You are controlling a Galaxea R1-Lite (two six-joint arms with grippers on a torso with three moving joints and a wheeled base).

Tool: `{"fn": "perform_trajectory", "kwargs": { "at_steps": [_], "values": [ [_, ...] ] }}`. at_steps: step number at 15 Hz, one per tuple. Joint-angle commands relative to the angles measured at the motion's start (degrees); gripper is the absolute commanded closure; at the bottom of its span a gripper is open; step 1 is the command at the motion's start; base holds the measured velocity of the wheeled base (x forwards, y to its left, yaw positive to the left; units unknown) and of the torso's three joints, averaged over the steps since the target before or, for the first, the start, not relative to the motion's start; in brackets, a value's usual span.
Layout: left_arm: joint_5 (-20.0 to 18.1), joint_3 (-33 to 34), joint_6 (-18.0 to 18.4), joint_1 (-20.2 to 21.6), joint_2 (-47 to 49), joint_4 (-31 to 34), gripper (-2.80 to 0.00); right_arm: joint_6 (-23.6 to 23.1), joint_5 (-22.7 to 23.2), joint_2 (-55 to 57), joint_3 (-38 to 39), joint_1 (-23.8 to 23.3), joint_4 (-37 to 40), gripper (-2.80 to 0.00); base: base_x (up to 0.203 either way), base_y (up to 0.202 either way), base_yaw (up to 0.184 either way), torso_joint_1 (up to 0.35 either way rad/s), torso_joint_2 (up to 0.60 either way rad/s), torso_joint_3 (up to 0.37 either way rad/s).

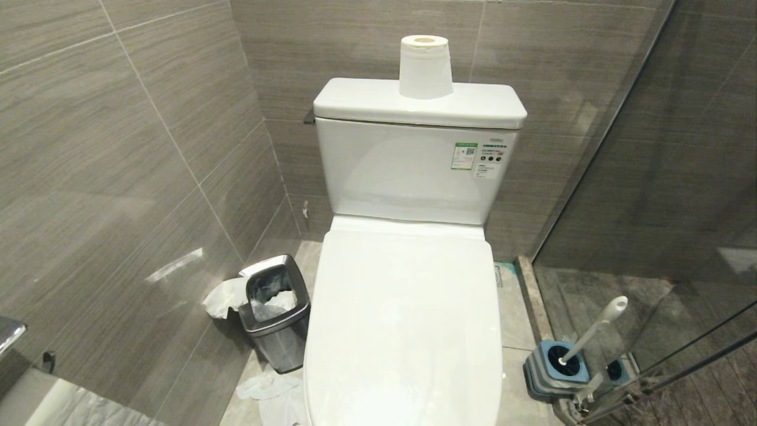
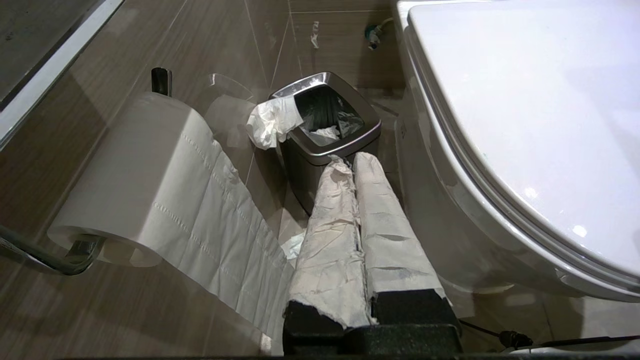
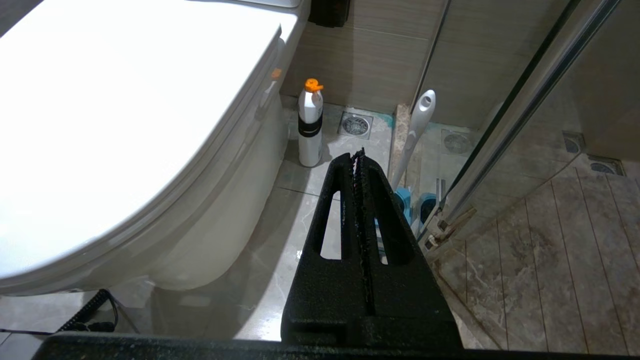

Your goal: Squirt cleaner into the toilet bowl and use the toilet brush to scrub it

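White toilet (image 1: 408, 331) has its lid (image 1: 402, 319) down, brush (image 1: 591, 331) in its holder (image 1: 556, 370) to its right by the glass (image 1: 680, 177), bottle (image 3: 310, 125) beside the base; left gripper (image 2: 352, 162) and right gripper (image 3: 360, 160) both shut, empty, low either side; risk: squirting onto the closed lid.

A spare paper roll (image 1: 424, 66) stands upright on the tank lid. On the floor by the left wall sits a small steel bin (image 1: 277, 313) lined with a dark bag, crumpled tissue (image 1: 225, 297) draped over its rim and more paper (image 1: 269, 390) lying on the tiles in front. Another paper roll (image 2: 135, 175) hangs on a wall holder, its sheet trailing down. A glass shower partition (image 1: 650, 177) stands to the right, with a round floor drain (image 3: 355, 124) near its base.
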Motion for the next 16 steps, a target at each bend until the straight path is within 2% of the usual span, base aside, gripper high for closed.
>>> {"fn": "perform_trajectory", "kwargs": {
  "at_steps": [1,16],
  "values": [
    [0.0,0.2,0.0,-0.4,0.0,0.0,0.00,0.0,0.1,0.0,0.0,0.0,0.0,0.00,0.000,0.000,0.000,0.000,0.00,0.000],
    [0.0,0.2,0.0,-0.4,0.0,0.1,0.00,0.0,0.1,0.0,0.0,0.0,0.0,0.00,0.000,0.000,0.000,0.000,0.00,0.000]
  ]
}}
